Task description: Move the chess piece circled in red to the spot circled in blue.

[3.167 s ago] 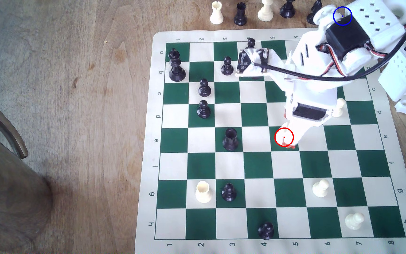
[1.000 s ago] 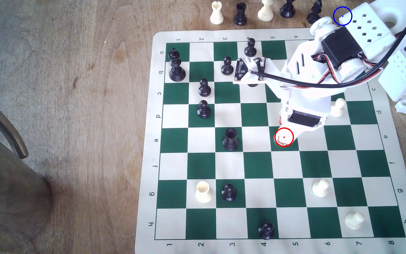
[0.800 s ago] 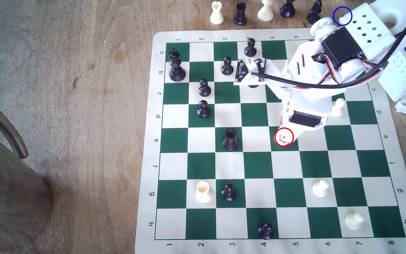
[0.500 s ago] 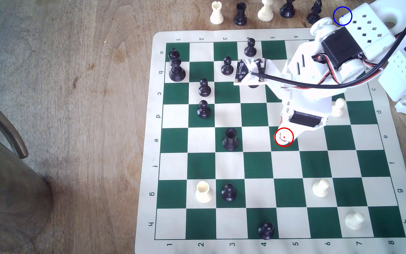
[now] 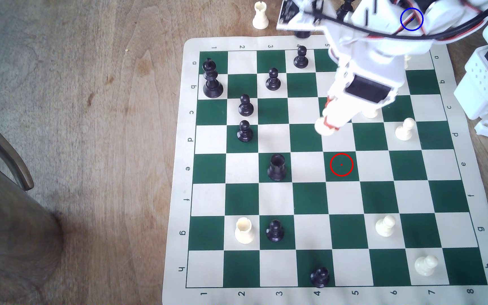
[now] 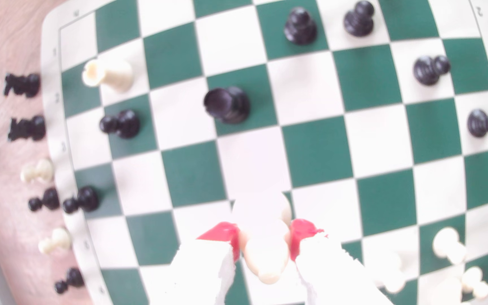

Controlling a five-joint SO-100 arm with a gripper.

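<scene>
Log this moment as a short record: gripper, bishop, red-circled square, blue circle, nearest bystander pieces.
gripper: shut on the cream bishop, raised above the board
cream bishop: clamped between the red pads, off the board
red-circled square: green, bare
blue circle: overlapped by the arm in the exterior view; the tabletop under it is hidden
nearest bystanders: a cream pawn to the exterior view's right, a black rook lower left
</scene>
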